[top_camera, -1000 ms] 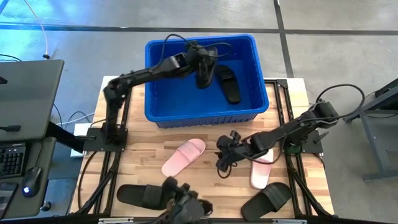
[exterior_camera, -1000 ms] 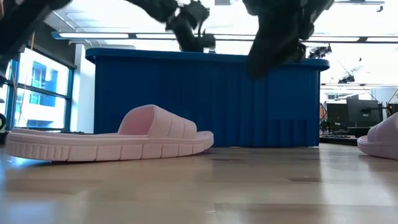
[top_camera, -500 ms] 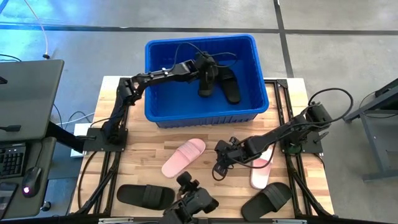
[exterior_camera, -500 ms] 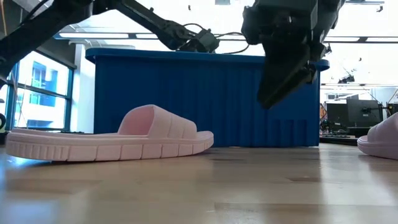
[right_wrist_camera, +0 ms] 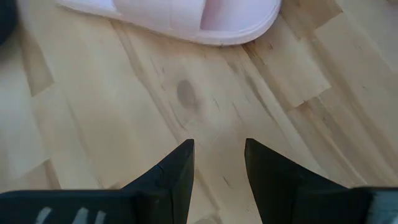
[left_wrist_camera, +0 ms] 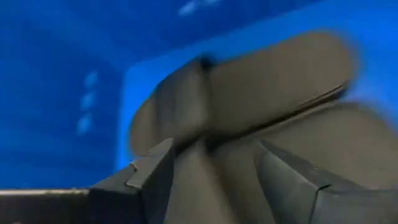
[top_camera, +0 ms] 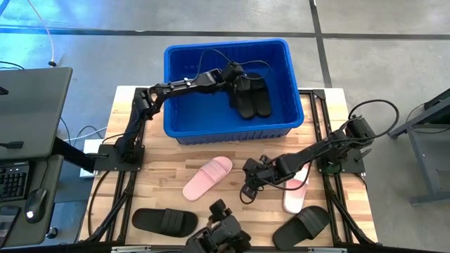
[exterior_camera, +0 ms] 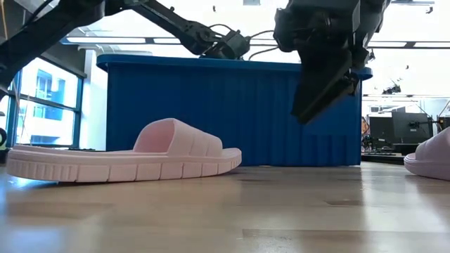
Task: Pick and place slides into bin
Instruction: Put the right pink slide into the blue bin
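On the left side of the table, a black slide (top_camera: 166, 221) lies flat near the front edge, not touched yet. The left gripper (top_camera: 234, 74) reaches out over the blue bin (top_camera: 177, 126) and hangs low inside it. Right under it a black slide (top_camera: 246, 105) lies on the bin floor, next to another black slide (top_camera: 260, 95). The left wrist view shows its fingers (left_wrist_camera: 152, 177) spread apart with the slide just past them, so it has let go. Half a second ago that slide was standing up on its end under the claw; now it lies flat.

So I think this drop is done. Next the left arm should lift out and go for a new slide.

In the middle of the table a pink slide (top_camera: 208, 177) waits. The right gripper (top_camera: 249, 191) hangs just beside it, above bare wood, fingers (right_wrist_camera: 177, 168) apart and empty. It has come down a little. It should slide over the pink strap, go down and squeeze.

Further right lie the other pink slide (top_camera: 295, 197) and one more black slide (top_camera: 302, 226).
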You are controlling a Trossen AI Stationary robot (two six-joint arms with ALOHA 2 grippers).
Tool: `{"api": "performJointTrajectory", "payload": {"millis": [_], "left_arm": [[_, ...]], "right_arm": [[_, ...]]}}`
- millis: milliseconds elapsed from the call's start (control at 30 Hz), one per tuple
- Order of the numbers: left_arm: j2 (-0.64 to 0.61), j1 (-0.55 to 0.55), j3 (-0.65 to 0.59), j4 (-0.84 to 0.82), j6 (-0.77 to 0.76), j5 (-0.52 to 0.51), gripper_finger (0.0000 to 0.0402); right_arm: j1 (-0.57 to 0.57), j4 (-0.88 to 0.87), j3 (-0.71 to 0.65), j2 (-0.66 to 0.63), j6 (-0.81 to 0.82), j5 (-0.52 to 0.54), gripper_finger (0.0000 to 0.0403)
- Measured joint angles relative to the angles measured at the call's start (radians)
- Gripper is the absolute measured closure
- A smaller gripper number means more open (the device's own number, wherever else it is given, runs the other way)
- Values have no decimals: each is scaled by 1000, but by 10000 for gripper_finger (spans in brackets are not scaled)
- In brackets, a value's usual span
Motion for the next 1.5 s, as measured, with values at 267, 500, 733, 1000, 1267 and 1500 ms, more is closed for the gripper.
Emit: {"api": "performJointTrajectory", "payload": {"millis": [267, 500, 733, 1000, 1267, 1500], "left_arm": [[-1, -53, 61, -12, 12, 27, 170], [-6, -78, 308, -241, 12, 25, 169], [-63, -105, 449, -520, 63, 107, 169], [-157, -200, 469, -714, 114, 237, 169], [-236, -371, 469, -1043, 244, 215, 169], [-257, -573, 469, -1178, 178, 43, 169]], "right_arm": [[28, -1, 0, 0, 1, -54, 269], [62, -3, 0, 0, 11, -105, 269], [86, -1, 0, 0, 55, -52, 269], [62, 10, 0, 0, 83, 37, 269], [68, 12, 0, 0, 171, 160, 269], [106, 41, 0, 0, 168, 311, 269]]}}
